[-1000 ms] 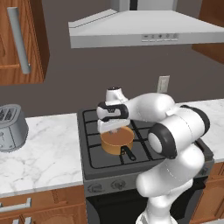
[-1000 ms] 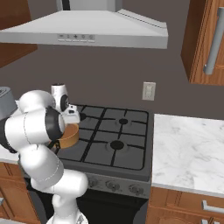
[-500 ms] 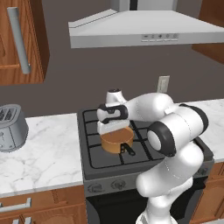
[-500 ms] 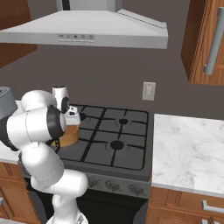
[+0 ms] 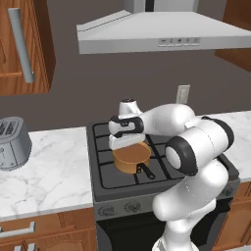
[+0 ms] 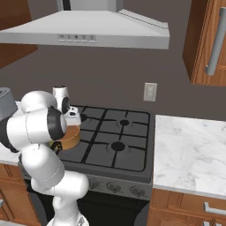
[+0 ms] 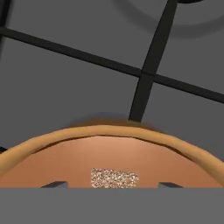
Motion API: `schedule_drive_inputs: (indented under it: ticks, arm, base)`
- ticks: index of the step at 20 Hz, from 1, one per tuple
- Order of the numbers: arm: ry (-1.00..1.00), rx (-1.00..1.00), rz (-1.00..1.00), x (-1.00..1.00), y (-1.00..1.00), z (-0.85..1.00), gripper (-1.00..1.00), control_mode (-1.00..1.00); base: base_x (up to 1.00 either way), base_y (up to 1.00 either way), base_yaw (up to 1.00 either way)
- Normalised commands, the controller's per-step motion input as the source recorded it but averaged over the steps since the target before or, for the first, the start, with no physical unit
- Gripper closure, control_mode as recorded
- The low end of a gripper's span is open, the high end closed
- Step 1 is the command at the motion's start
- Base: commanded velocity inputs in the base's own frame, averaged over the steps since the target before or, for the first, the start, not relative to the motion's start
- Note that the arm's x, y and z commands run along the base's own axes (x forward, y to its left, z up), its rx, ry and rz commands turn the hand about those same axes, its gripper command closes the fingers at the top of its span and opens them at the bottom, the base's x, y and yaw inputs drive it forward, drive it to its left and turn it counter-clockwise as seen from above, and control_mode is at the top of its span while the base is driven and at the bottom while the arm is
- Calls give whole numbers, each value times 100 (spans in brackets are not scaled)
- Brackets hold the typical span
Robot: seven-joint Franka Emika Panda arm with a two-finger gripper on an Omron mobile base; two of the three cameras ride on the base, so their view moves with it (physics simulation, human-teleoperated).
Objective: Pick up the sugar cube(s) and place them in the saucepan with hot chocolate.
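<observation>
My hand covers the far rim of the saucepan [image 5: 131, 158]; my pincer's [image 7: 109, 185] fingertips barely clear the hand view's bottom.

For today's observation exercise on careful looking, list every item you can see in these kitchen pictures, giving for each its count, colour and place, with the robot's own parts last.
saucepan with hot chocolate: one, copper-orange with a black handle, on the stove's front left burner.
sugar cube: one, pale and speckled, over the saucepan's brown inside, between the gripper's tips.
stove: one, dark grey with black grates, between the counters.
range hood: one, light grey, above the stove.
toaster: one, grey, on the left counter.
counters: two, white marble, either side of the stove.
cabinets: brown wood, upper corners and below the counters.
wall outlet: one, white, on the back wall.
arm: one, white with dark joints, reaching over the saucepan.
gripper: one, dark tips, above the saucepan.
</observation>
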Motion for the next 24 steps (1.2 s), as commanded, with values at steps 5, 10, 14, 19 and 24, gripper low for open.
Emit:
schedule_drive_inputs:
  ticks: [5,10,14,19,24]
  arm:
    - [0,0,0,-17,0,0,-100,-100]
    - [-2,0,-1,-27,0,0,-100,-100]
    - [0,0,-6,-41,0,25,-100,-100]
    - [-2,0,-7,-38,-5,79,-100,-100]
    - [-1,0,-9,-23,-20,90,-100,-100]
  base:
    - [0,0,0]
    - [0,0,0]
    - [0,0,0]
    - [0,0,0]
    - [0,0,0]
